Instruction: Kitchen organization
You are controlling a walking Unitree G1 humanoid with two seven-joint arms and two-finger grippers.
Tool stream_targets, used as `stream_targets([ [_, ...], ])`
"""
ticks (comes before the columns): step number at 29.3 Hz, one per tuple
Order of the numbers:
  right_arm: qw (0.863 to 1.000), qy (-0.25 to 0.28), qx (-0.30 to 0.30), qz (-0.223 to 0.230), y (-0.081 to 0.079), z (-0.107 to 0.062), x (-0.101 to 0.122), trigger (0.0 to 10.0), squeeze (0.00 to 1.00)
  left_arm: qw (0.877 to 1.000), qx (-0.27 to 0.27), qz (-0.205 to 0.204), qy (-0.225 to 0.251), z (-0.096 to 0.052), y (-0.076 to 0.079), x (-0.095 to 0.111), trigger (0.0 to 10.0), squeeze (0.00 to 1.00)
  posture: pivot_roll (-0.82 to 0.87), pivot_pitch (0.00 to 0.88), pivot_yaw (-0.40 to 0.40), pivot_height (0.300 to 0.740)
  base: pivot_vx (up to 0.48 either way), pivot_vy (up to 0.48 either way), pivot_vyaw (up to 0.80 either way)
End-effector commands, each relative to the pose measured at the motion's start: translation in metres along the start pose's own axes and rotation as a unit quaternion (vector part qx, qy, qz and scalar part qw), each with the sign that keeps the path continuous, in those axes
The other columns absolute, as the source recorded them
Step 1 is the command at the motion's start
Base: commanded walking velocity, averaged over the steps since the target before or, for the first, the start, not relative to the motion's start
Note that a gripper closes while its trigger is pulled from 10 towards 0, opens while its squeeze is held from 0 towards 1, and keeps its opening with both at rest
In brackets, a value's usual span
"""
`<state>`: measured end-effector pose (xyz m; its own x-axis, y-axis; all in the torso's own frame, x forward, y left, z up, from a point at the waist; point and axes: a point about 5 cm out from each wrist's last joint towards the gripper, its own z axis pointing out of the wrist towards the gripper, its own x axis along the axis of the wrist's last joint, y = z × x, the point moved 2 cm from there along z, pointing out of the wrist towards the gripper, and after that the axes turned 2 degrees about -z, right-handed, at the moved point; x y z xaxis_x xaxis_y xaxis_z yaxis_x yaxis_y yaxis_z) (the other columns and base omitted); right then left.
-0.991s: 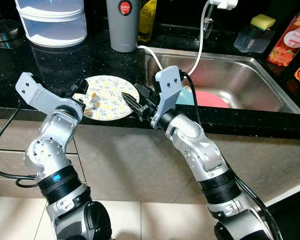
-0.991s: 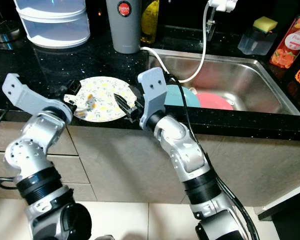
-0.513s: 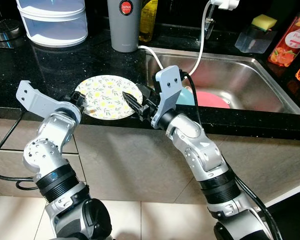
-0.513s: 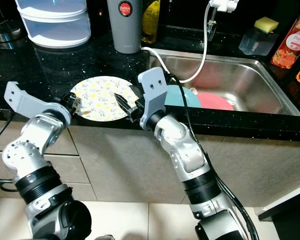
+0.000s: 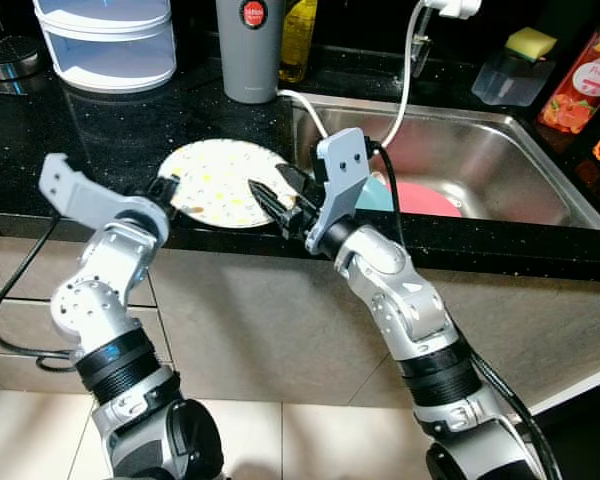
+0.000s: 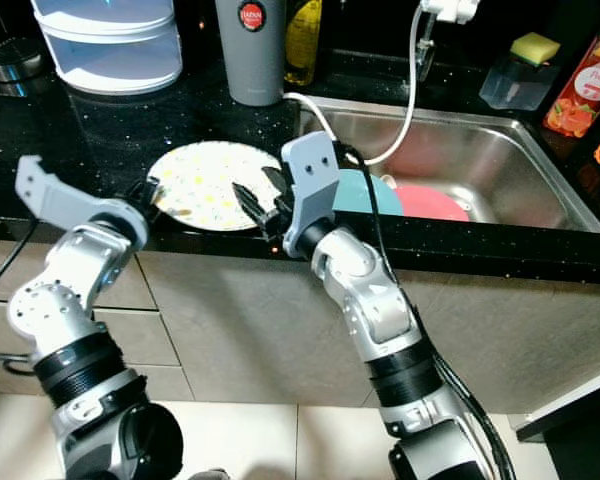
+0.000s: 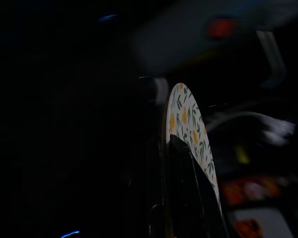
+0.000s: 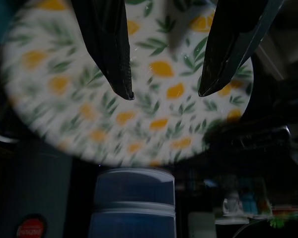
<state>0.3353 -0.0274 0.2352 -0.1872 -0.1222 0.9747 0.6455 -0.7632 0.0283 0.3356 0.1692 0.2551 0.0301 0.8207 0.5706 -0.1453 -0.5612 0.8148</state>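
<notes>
Holding the lemon-print plate [image 5: 223, 182] by its near-left rim, the left gripper [image 5: 163, 192] sits at the front edge of the black counter [image 5: 110, 140], its fingers closed on the plate's edge; the left wrist view shows the plate edge-on between the two black fingers [image 7: 181, 163]. The plate seems tipped up a little at its near side rather than lying flat, though the blur makes that hard to be sure of.

Just to its right, the right gripper [image 5: 272, 199] hovers over the plate's right part, near the counter's front edge and beside the sink [image 5: 500, 150]. Its fingers are spread apart, and the right wrist view shows both fingertips [image 8: 123, 89] above the patterned face with nothing between them.

My guess is that the plate is being passed or steadied between the two arms. To do this well, the right gripper should come to the rim, not the face, and close only once one finger is under the edge. The left should keep its hold until then, since a thin rim pinched at one side could slip or tilt.

To the right, a teal dish [image 5: 377, 192] and a pink dish [image 5: 425, 197] lie in the sink. Along the counter's back edge stand a grey tumbler [image 5: 248, 48] and a stack of clear containers [image 5: 105, 40].
</notes>
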Motion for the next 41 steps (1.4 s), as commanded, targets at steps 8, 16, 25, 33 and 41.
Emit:
stream_targets([
  [8,0.979,0.004,-0.146,0.143,0.052,-0.007,-0.003,10.0,0.00,0.978,-0.058,0.194,0.058,-0.009,0.015,0.024,10.0,0.00,0.13,0.022,-0.077,0.740,0.000,0.000,0.00],
  [16,0.969,-0.056,-0.219,0.102,0.083,-0.019,-0.020,10.0,0.00,0.965,-0.064,0.251,0.046,-0.013,0.008,0.013,10.0,0.00,0.13,0.028,-0.073,0.740,0.000,0.000,0.00],
  [25,0.952,-0.106,-0.138,0.251,0.056,-0.012,-0.041,10.0,0.00,0.945,-0.138,0.293,0.050,-0.020,0.018,0.001,10.0,0.00,0.13,0.030,-0.078,0.740,0.000,0.000,0.00],
  [33,0.937,-0.091,-0.124,0.315,0.055,-0.011,-0.038,10.0,0.00,0.943,-0.145,0.295,0.057,-0.021,0.016,0.001,10.0,0.00,0.12,0.031,-0.078,0.740,0.000,0.000,0.00],
  [41,0.912,-0.071,-0.115,0.387,0.059,-0.013,-0.033,10.0,0.00,0.942,-0.159,0.289,0.055,-0.022,0.014,-0.001,10.0,0.00,0.12,0.031,-0.077,0.740,0.000,0.000,0.00],
])
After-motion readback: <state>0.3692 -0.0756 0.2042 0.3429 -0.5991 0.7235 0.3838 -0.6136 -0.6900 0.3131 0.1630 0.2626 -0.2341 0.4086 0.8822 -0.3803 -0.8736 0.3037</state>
